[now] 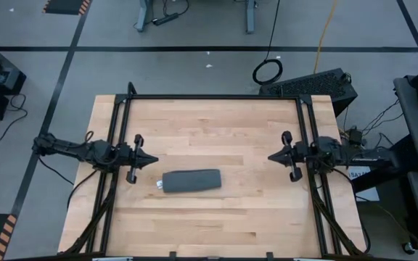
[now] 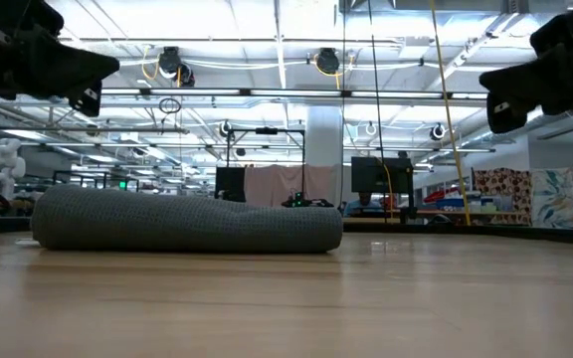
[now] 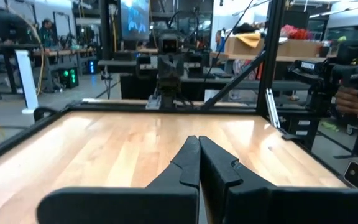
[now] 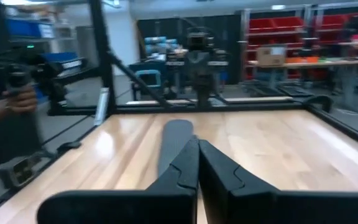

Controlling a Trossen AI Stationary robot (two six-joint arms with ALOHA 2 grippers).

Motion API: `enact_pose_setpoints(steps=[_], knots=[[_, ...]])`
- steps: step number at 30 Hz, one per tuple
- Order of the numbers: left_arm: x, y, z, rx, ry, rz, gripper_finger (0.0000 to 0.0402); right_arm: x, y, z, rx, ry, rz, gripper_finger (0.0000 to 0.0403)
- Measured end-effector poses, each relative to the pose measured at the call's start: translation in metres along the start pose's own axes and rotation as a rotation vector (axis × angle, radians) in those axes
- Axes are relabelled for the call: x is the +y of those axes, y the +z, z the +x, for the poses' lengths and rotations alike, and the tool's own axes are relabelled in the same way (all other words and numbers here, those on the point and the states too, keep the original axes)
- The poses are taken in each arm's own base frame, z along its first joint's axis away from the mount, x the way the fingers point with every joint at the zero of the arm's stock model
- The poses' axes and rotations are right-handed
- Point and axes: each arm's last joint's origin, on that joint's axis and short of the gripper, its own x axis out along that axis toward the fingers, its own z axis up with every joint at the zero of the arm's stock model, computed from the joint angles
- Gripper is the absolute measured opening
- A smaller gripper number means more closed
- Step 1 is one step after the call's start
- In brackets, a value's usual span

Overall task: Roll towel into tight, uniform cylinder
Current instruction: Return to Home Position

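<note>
High view: the cylinder lies on the wooden table, a little left of the middle, long side running left to right. It is a short, even dark grey roll with the white tag at its left end. The left gripper points inward just up and left of the roll, not touching it, with its fingers pressed together to a point. The right gripper faces it from the other side, well apart from the roll, fingers also pressed together.

Low view: the cylinder rests flat on the table, left of centre. Dark arm parts hang above it at both upper corners, clear of the cloth.

Left wrist view: the left gripper hovers over bare table with its fingers meeting at the tips. The right arm stands at the far edge.

Right wrist view: the right gripper is closed tip to tip. The cylinder lies beyond it on the table, and the left arm stands behind. A person's hand shows off the table's side.
</note>
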Motion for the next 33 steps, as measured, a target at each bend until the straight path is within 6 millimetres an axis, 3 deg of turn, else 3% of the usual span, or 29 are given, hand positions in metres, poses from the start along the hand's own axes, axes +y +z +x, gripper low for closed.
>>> enact_pose_setpoints(steps=[33], knots=[[0.0007,-0.0040,-0.0058,0.032,-0.004,0.013,0.0006,-0.0024,-0.0022,-0.0033,0.010,-0.098,-0.008,0.0000]])
